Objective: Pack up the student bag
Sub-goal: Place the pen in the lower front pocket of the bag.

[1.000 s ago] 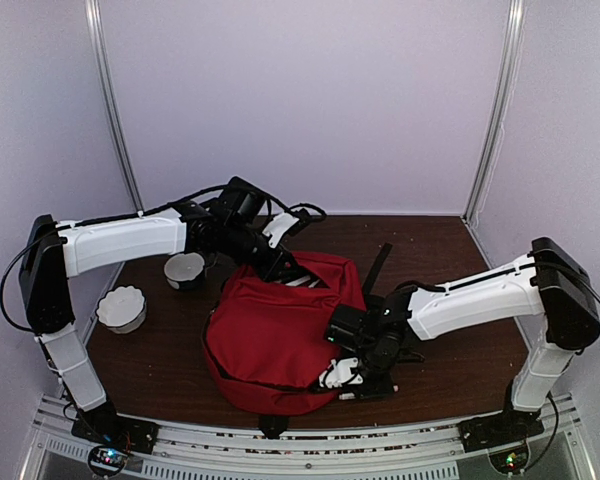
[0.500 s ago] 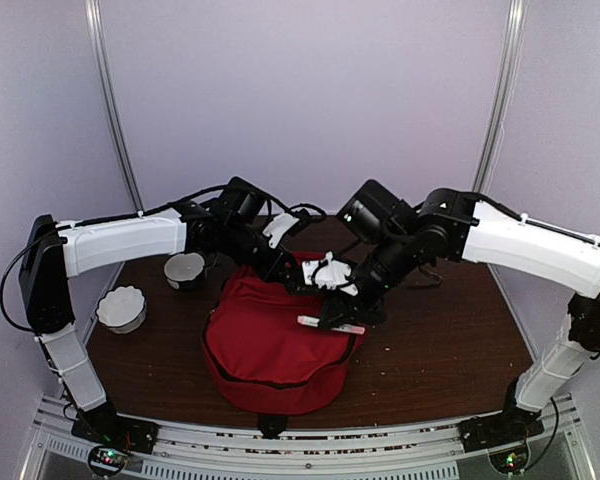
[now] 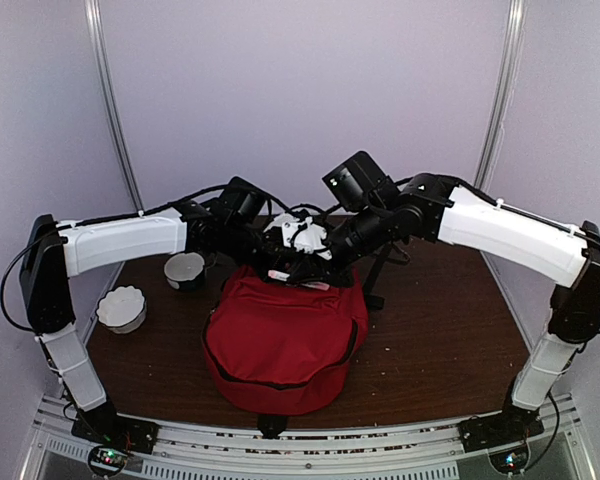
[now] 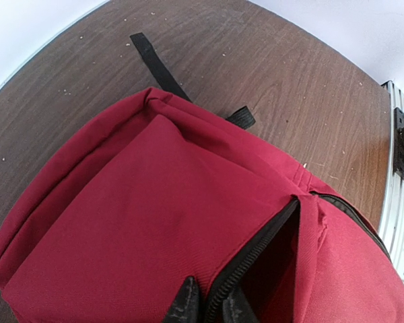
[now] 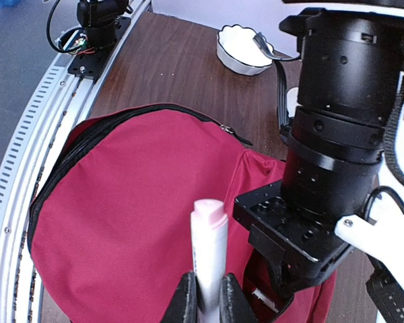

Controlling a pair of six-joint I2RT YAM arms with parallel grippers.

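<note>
The red student bag [image 3: 285,335] lies in the middle of the table. My left gripper [image 4: 213,308] is shut on the black zipper edge of its open pocket [image 4: 283,262], at the bag's far rim [image 3: 270,264]. My right gripper [image 5: 209,299] is shut on a white marker with a pink cap [image 5: 209,245]. It holds the marker just above the bag's far edge [image 3: 298,272], right next to the left gripper's black body [image 5: 323,168]. The marker [image 3: 280,274] points toward the left over the red fabric [image 5: 128,222].
A white scalloped bowl [image 3: 121,307] and a second white bowl [image 3: 185,268] stand left of the bag; one shows in the right wrist view [image 5: 246,50]. A black strap [image 3: 375,275] trails behind the bag on the right. The metal rail [image 3: 280,440] runs along the near edge.
My right arm has swung from the bag's near right side up and back to its far edge, carrying the marker. My left arm has not moved.
</note>
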